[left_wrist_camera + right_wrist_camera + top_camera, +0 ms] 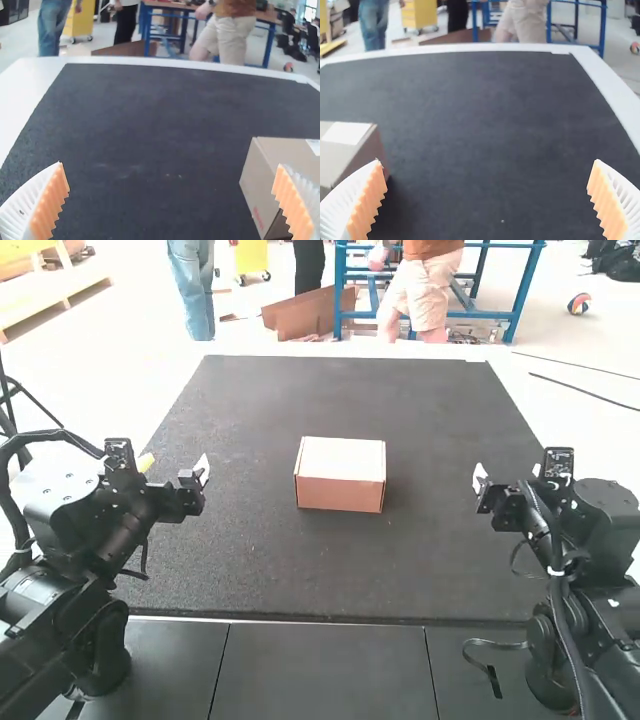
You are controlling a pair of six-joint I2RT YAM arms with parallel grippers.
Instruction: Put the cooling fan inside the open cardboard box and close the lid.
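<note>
My two arms sit in the bottom corners of the high view, the left one at lower left and the right one at lower right. My left claw (197,480) hangs just inside the left border of the black mat (420,410). Its ribbed white fingers (20,215) with orange pads (47,207) are spread wide, with nothing between them. My right claw (483,490) hangs over the right part of the mat at about the same height in the frame, likewise spread wide and holding nothing.

A little farther on, in the middle of the frame, the cardboard box (340,475) stands on the mat between the two claws and well apart from both. Its lid lies down flat and it rests square on its base. In my left wrist view the box is at the lower right, partly behind one finger. In my right wrist view it is at the lower left edge. Beyond it the mat runs to the white border of the desk (615,85) at the top
</note>
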